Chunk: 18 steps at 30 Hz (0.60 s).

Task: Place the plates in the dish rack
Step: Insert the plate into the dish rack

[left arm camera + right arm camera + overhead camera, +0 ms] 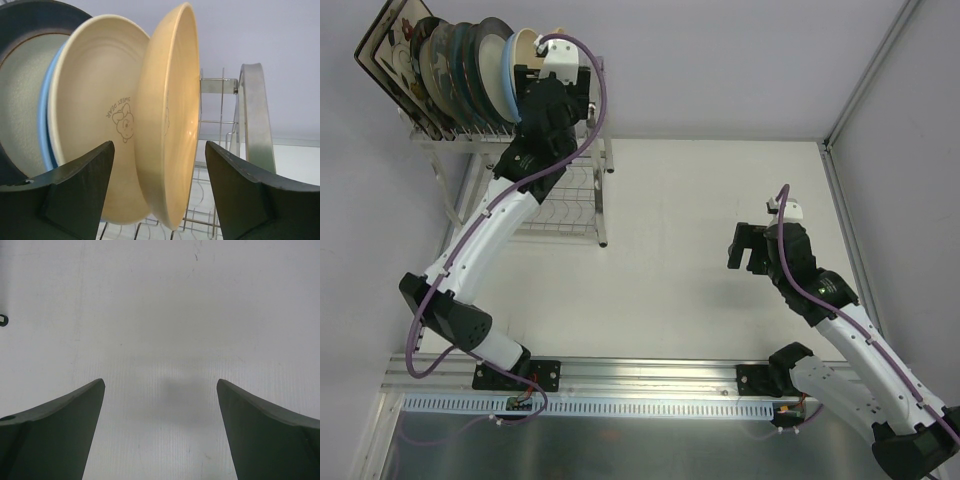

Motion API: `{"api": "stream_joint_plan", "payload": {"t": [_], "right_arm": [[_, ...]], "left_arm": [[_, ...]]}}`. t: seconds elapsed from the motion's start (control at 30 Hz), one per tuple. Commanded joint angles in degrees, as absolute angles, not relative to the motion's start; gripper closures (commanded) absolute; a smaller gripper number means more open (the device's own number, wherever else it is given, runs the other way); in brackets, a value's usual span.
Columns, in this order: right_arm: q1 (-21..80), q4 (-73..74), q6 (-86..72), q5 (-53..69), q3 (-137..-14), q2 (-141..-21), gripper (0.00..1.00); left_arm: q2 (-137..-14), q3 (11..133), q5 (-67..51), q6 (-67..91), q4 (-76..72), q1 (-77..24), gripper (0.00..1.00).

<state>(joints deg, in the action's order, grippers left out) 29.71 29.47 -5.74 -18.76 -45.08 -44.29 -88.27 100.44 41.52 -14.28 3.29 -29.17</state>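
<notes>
The silver dish rack [601,190] stands at the table's far left. Several plates stand on edge in its upper tier: a square floral plate [390,45] at the far left, dark teal plates [470,55], a light blue plate [506,88] and pale yellow plates [526,45]. In the left wrist view the nearest pale yellow plate [170,125] stands in the wire slots, beside a yellow plate with a bear print [100,115]. My left gripper [159,145] is open, its fingers either side of the nearest plate's lower edge without touching it. My right gripper [745,250] is open and empty over bare table [160,315].
The rack's flat-bar frame [255,115] rises just right of my left gripper, with open wire slots [220,100] between it and the plates. The rack's lower tier [565,210] holds nothing I can see. A metal rail [620,375] runs along the near edge.
</notes>
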Motion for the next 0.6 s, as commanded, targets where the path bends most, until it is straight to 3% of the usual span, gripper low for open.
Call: {"api": "stream_joint_plan", "payload": {"t": [0.0, 0.57], "right_arm": [[29.4, 29.6, -5.4, -19.0, -45.4, -43.2, 0.00], [29.4, 30.1, -6.0, -18.5, -45.8, -42.7, 0.01]], "left_arm": [[-83.3, 100.1, 39.4, -11.3, 2.5, -28.7, 0.25], [-76.6, 97.6, 26.8, -3.5, 2.5, -29.0, 0.13]]}}
